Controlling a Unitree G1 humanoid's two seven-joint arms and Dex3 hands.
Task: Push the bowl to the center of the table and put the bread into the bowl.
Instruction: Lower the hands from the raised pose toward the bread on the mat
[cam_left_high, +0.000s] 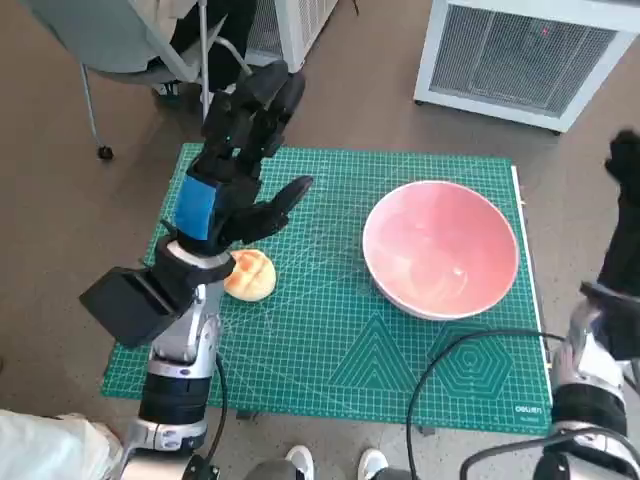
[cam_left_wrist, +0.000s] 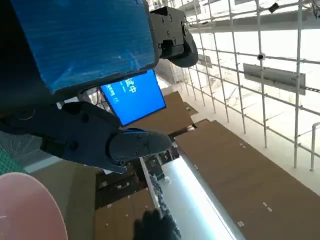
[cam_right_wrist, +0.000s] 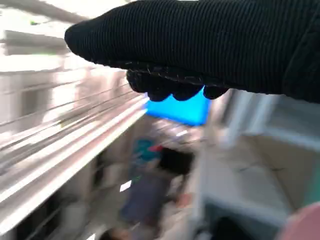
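The pink bowl (cam_left_high: 441, 248) sits on the right half of the green cutting mat (cam_left_high: 340, 350), and a slice of its rim (cam_left_wrist: 25, 205) shows in the left wrist view. A round golden bread roll (cam_left_high: 249, 274) lies on the mat's left side, partly under my left wrist. My left hand (cam_left_high: 237, 150) is raised above the mat's left part with fingers spread, holding nothing. My right hand (cam_left_high: 628, 215) in the black glove is lifted at the right edge of the head view, beyond the mat's right side; its fingers (cam_right_wrist: 172, 90) hardly show.
A grey chair (cam_left_high: 130, 45) stands beyond the table's far left corner. A white wire-fronted unit (cam_left_high: 525, 55) stands on the floor at the far right. A person's shoes (cam_left_high: 335, 462) show at the near edge. Black cable (cam_left_high: 440, 365) loops over the mat's near right part.
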